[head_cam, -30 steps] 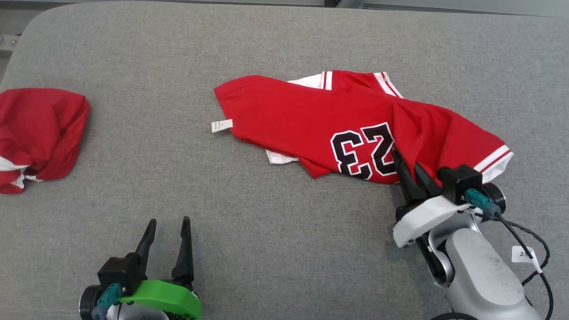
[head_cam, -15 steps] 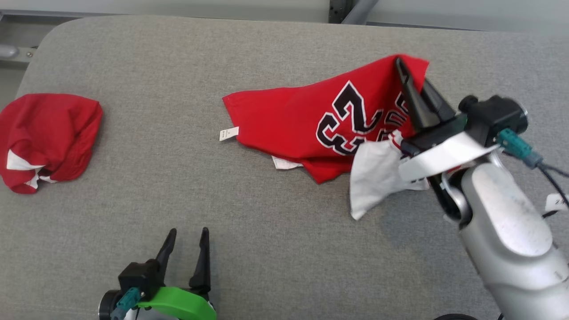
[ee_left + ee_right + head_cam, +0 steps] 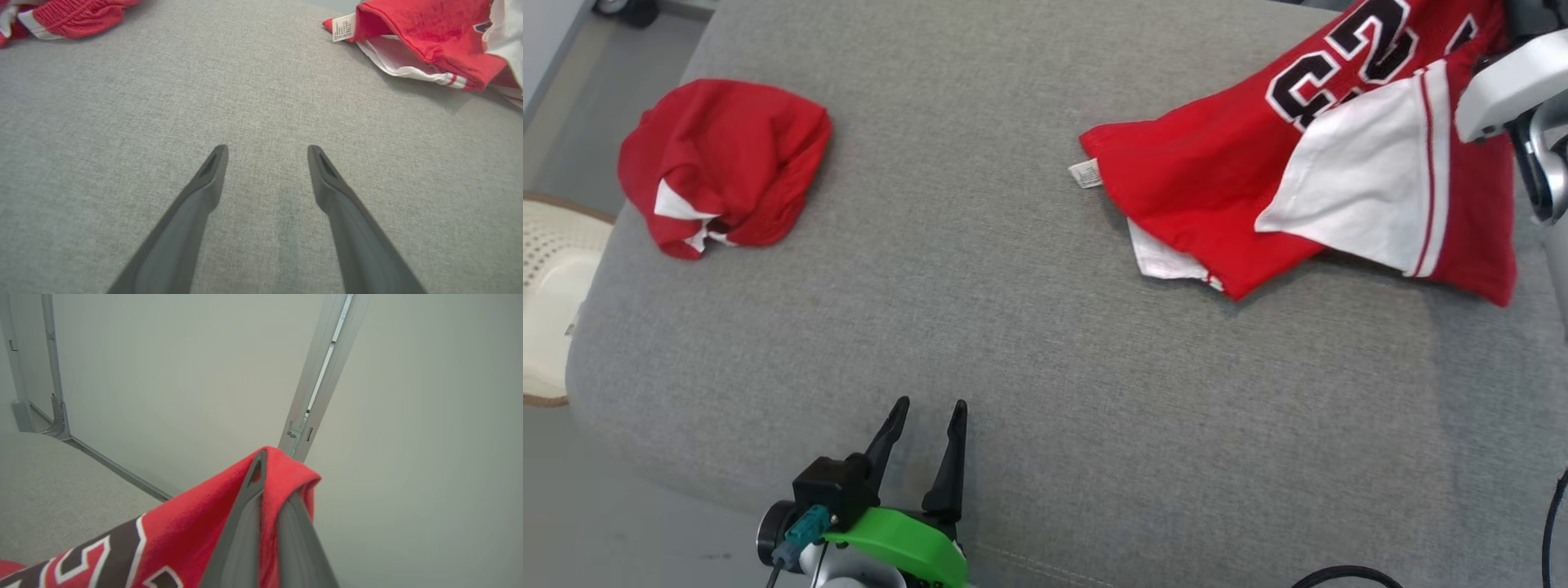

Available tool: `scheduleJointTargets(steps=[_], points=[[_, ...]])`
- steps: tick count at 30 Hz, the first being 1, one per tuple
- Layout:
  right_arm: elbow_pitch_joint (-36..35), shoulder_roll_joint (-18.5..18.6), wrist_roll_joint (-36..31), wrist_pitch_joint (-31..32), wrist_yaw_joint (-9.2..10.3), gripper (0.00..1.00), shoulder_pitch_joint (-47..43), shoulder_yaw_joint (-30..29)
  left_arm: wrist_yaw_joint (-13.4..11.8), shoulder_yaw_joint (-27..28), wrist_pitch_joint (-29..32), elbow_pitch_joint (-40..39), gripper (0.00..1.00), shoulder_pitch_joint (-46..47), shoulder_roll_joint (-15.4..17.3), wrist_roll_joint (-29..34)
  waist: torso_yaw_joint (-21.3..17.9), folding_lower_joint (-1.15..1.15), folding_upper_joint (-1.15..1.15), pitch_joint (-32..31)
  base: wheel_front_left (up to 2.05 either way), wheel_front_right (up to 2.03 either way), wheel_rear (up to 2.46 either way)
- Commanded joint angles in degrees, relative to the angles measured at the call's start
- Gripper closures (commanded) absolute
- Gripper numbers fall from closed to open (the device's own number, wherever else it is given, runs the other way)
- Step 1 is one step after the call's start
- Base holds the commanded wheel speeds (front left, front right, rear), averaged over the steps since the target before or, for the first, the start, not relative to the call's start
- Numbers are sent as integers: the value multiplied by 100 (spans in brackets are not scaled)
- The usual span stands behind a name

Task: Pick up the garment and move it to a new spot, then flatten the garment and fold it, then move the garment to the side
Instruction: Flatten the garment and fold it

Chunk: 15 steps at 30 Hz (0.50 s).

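Note:
The garment (image 3: pixel 1209 171) is a red jersey with a black "23" and white side panels. Its right part is lifted toward the upper right of the head view, while its left end with the white label still rests on the grey cushion (image 3: pixel 1013 327). My right gripper (image 3: pixel 274 477) is shut on a red fold of the garment (image 3: pixel 184 522), high above the surface; its white wrist (image 3: pixel 1507 77) shows at the head view's right edge. My left gripper (image 3: pixel 931 406) stands open and holds nothing near the front edge. In the left wrist view the left gripper (image 3: pixel 266 150) hovers over bare fabric, with the garment (image 3: pixel 425 36) far right.
A second bunched red garment (image 3: pixel 727 163) lies at the cushion's far left, also seen as red cloth (image 3: pixel 69 16). A cream plastic basket (image 3: pixel 556 286) stands off the left edge. The cushion's front-left corner drops to the floor. A wall with a metal post (image 3: pixel 322 375) stands behind.
My right gripper closed on the garment's edge and raised it up and back, so the white panel now hangs free. The head camera has shifted. The left gripper stays open.

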State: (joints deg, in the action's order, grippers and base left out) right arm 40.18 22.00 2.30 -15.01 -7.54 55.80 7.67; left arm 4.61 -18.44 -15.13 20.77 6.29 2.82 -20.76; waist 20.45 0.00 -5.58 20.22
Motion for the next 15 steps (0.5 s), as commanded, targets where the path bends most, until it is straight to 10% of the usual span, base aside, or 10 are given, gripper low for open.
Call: scheduleJointTargets(steps=[1,15], points=[[184,48,-227,-11,10,6,123,-152,-40,8,-3,-4,0,25,12,-24,459,0,-1,385,0,0,0],[8,-388,-459,-11,11,0,-659,-298,-76,206,-3,3,0,-6,16,14,-222,0,-1,21,0,0,0]])
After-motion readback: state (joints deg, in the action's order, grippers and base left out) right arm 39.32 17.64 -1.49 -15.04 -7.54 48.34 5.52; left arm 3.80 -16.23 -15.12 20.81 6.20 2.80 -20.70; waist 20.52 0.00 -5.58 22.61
